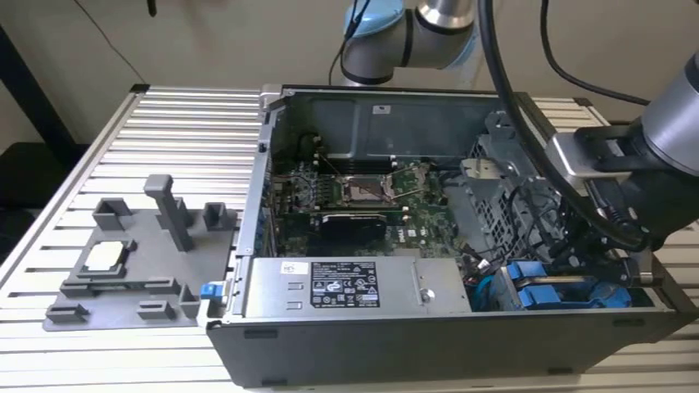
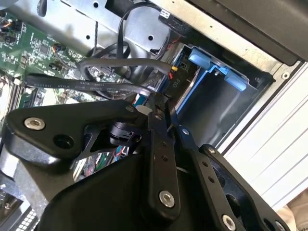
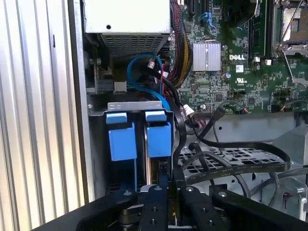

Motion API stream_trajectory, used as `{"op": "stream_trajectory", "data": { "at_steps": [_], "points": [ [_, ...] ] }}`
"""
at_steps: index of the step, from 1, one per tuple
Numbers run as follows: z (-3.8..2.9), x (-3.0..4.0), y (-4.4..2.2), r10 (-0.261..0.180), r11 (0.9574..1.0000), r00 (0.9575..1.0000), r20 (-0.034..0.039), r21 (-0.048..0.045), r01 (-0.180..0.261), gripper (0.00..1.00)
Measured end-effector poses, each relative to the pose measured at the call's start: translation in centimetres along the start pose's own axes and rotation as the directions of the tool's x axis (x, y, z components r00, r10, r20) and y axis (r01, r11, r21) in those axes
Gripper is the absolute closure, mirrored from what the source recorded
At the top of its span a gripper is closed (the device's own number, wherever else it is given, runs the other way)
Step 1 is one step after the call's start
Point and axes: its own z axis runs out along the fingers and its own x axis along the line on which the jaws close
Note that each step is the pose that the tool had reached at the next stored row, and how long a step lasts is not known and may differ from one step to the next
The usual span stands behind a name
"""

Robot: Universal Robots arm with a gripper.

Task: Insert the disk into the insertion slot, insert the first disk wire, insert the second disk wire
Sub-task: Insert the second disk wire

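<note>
In the first wrist view, two bright blue frames (image 3: 121,140) (image 3: 159,138) stand side by side in the grey drive cage (image 3: 134,104), filling the insertion slot. A silver edge of the disk (image 3: 155,169) shows under the second frame. My gripper (image 3: 169,186) hangs just above that frame, its fingers (image 3: 156,202) close together on the end of a black disk wire (image 3: 178,144). In the second wrist view the gripper (image 2: 161,107) is beside the blue frame (image 2: 214,67). In the exterior view the arm's wrist (image 1: 644,164) dips into the case corner by the blue frames (image 1: 541,288).
The open computer case (image 1: 437,344) lies on a slatted metal table. The silver labelled power-supply box (image 1: 349,286) borders the cage, and the motherboard (image 1: 349,192) lies beyond it. Loose black cables (image 3: 231,163) cross beside the gripper. A grey fixture plate (image 1: 131,262) sits at the exterior view's left.
</note>
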Motion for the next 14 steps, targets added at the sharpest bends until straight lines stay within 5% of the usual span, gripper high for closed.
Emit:
{"op": "stream_trajectory", "data": {
  "at_steps": [5,9,14],
  "points": [
    [0.02,0.0,-0.01,0.001,1.0,1.0,0.0005,-0.0012,-0.001,0.82],
    [-0.24,-0.04,-0.03,0.002,1.0,1.0,0.0,-0.004,-0.002,0.69],
    [-1.35,-0.2,-0.09,0.002,1.0,1.0,-0.0001,-0.0071,-0.002,0.69]
  ]
}}
